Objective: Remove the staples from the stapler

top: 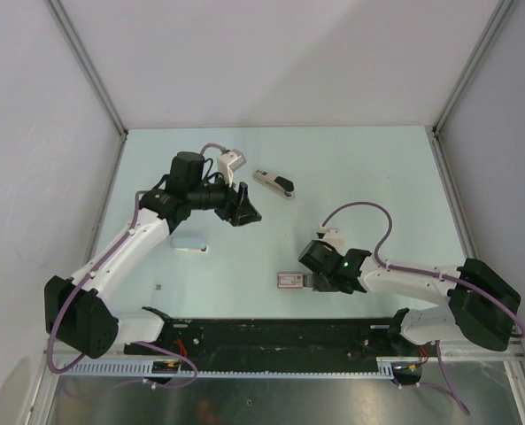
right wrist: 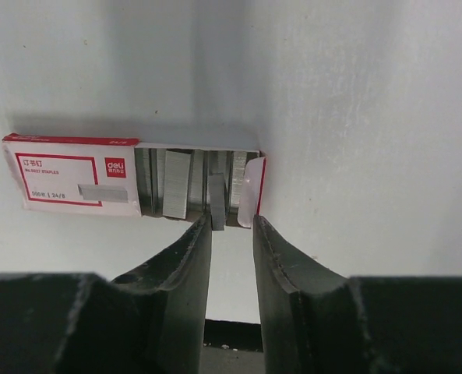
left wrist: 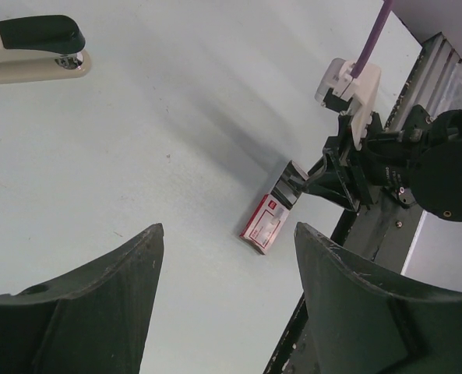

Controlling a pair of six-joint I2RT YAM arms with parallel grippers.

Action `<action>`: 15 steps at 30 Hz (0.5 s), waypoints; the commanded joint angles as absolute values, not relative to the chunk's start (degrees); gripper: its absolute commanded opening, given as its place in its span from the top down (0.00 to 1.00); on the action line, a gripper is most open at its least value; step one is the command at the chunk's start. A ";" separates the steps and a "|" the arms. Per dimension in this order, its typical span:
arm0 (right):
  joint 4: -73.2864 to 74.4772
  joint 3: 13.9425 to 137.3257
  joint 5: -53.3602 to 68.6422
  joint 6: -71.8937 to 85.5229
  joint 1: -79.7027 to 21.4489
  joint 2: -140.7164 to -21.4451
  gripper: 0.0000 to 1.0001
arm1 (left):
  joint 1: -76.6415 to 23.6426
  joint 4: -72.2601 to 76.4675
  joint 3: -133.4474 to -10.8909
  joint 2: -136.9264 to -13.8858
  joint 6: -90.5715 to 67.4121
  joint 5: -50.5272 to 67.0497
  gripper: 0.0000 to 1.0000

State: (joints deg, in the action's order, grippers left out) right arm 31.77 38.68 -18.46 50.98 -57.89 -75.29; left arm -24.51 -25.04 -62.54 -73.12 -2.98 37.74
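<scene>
Stapler (top: 274, 183): small elongated cream hand stapler w/ black top. Lies diag. on pale green table (top: 377, 177), far-centre. Apart from both grippers; nearer L one.
Left gripper (top: 244, 205): black 2-finger claw, jaws wide, nothing betw. them. Hangs above table, just L of stapler. Wrist view: stapler at upper-L corner, beyond fingertips (left wrist: 154, 234).
Right gripper (right wrist: 231, 226): black 2-finger claw, low over table, near-centre. Jaws narrow, bare table visible in gap, nothing clamped. Tips right at open end of box.
Box (right wrist: 71, 178): flat pink-and-white rectangular cardboard staple box, lying flat on table. Inner tray slid out toward R gripper, end flap (right wrist: 248, 191) folded back.
Staple strip (right wrist: 217, 201): short dark-grey metal sliver, in box tray, one end sticking out over tray edge beside L fingertip of R claw. Touching or not: cannot tell.
Tray contents: pale silver staple bars (right wrist: 176, 183) beside dark-grey sliver.
Block (top: 189, 243): pale blue rounded block on table, L side, under L arm; well apart from stapler & box.
</scene>
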 commanded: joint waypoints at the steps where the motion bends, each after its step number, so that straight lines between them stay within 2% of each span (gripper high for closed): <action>1: 33.55 39.37 -21.71 52.22 -57.42 -70.74 0.68 | -24.87 -25.38 -62.90 -71.56 -0.73 39.29 0.27; 7: 35.35 39.09 -22.87 50.45 -53.52 -67.08 0.72 | -25.72 -25.60 -62.57 -72.87 2.92 36.54 0.27; 15: 30.30 34.60 -16.34 49.68 -49.11 -65.78 0.75 | -32.87 -26.29 -59.24 -75.72 16.49 26.18 0.30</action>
State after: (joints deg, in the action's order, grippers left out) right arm 32.88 36.93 -19.27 50.13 -50.83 -67.42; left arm -29.06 -25.41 -61.89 -74.15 4.69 31.51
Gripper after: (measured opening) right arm 0.256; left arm 0.710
